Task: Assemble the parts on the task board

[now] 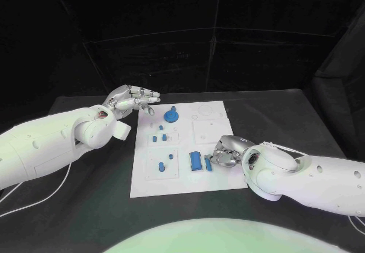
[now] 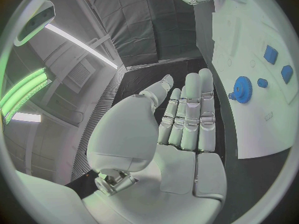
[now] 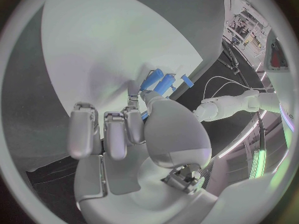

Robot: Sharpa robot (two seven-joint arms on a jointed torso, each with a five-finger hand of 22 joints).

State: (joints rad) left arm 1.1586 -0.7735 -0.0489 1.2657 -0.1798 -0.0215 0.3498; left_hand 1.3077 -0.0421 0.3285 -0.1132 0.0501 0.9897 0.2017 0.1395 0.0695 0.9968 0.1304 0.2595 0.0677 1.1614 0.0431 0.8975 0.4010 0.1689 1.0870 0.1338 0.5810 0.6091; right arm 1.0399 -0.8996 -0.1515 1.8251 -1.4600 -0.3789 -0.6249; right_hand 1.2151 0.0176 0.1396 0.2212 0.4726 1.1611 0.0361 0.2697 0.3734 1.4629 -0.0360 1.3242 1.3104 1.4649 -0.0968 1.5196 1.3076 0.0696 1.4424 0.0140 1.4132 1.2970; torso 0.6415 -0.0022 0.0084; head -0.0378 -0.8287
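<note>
White board [image 1: 217, 182] lies mid-table, long side running away from robot. Blue gear [image 1: 171, 114] stands near its 11 o'clock corner; small blue pieces [image 1: 160, 138] sit below it, down the left half. Long blue block [image 1: 195, 160] lies at approx 5 o'clock. Right hand [image 1: 226, 151] hovers over board just beside the block, at its 3 o'clock, fingers curled; can't tell if it has hold of anything. Left hand [image 1: 134, 98] hovers off board's 11 o'clock corner, fingers straight and together, holding nothing. Black table [image 1: 91, 211] underneath.
</note>
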